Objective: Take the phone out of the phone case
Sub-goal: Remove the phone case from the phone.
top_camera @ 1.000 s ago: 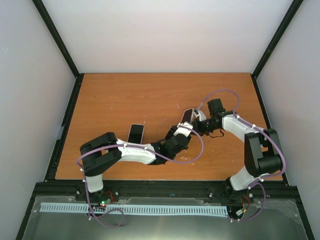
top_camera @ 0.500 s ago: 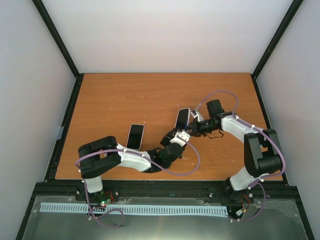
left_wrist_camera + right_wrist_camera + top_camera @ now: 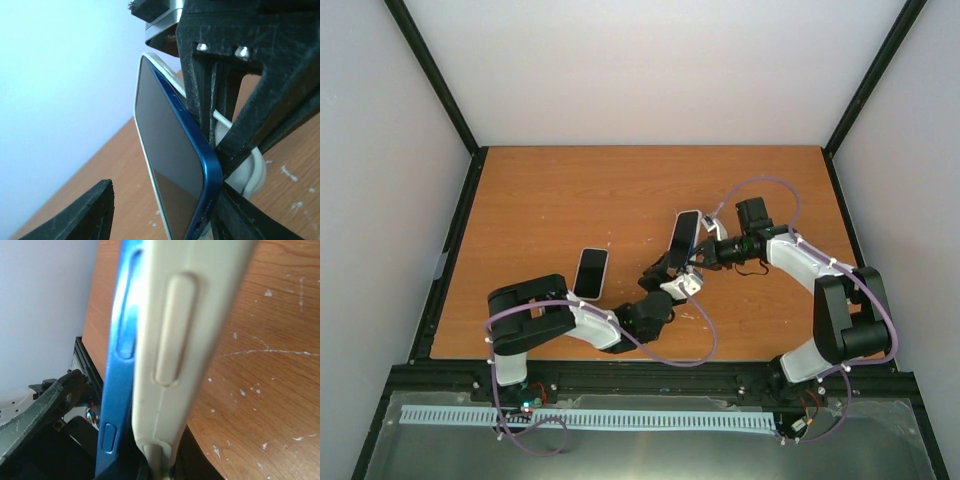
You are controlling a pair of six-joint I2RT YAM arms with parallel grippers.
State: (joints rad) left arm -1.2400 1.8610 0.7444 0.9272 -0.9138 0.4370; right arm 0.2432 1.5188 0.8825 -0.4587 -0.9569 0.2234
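Left arm (image 3: 588, 320) has withdrawn toward 7 o'clock; right jaws clench case (image 3: 175, 330), left jaws released around phone (image 3: 170, 165), only partly peeled free.

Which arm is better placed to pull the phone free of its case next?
Left. The left gripper has open jaws straddling the lower end of the blue phone, which has parted from the white case, so it can likely pull. The right gripper is shut on the case, anchoring it.
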